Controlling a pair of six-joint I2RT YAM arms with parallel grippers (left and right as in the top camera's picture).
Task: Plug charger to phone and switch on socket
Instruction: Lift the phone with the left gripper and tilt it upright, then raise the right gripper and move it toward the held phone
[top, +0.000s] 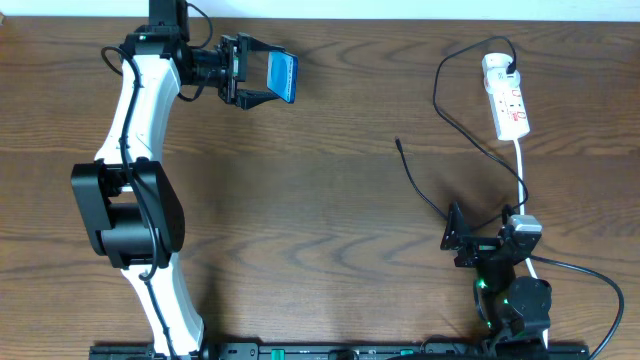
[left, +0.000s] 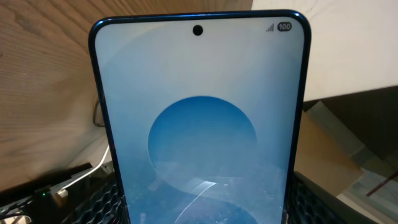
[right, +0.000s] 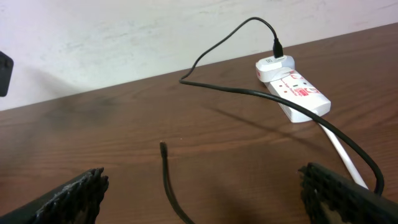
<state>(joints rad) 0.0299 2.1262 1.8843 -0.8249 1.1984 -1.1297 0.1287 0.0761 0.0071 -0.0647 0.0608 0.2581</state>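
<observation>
The left gripper (top: 270, 77) is closed on the sides of the phone (top: 285, 77). It holds the phone up off the table (top: 300, 210), in the upper left of the overhead picture, near the top edge. The blue screen fills the left wrist picture.

The right gripper (top: 451, 238) sits in the lower right. Its fingers are spread wide and there is nothing in them.

The charger cable (top: 440, 190) lies on the table. Its plug (right: 277, 46) is already stuck in the end of the socket (top: 507, 98), in the upper right. The loose tip (top: 398, 141) lies in the middle right, well apart from the phone.

So the step now looks like getting the tip and the phone together. I think the right gripper has to go to the tip, pinch it just behind the end and lift it. Then the tip must line up with the small hole in the phone's short edge. I cannot see that hole here. I cannot tell if the switch is on.

The middle of the table is bare, so there is lots of room to meet there. The cable loops near the right gripper, and the white cord (top: 521, 165) runs close by, so it could snag.
</observation>
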